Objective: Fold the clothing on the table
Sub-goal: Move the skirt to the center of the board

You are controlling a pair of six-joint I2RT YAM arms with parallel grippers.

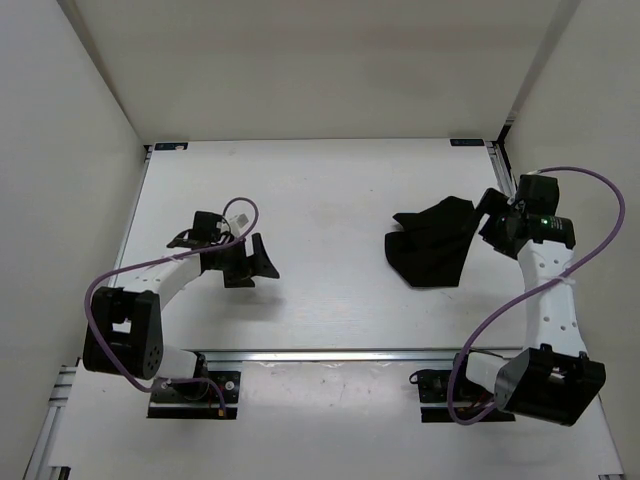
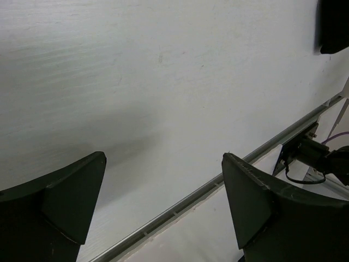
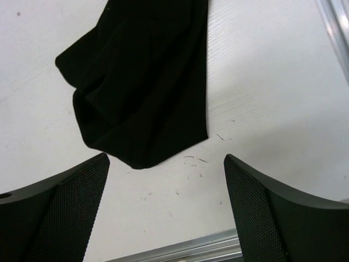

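Top external | clothing (image 1: pixel 432 243) lay bunched, right-centre of frame, on the surface (image 1: pixel 330 190) | left claw (image 2: pixel 163 158) and right claw (image 3: pixel 165 161) both stood apart, empty | risk: bunched layers might be pinched together, giving a crooked fold.

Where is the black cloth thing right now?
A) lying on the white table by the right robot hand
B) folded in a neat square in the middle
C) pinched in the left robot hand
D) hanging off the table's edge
A: the rumpled black fabric garment lies on the white flat table just ahead of the right gripper, whose jaws stand open and hold nothing.
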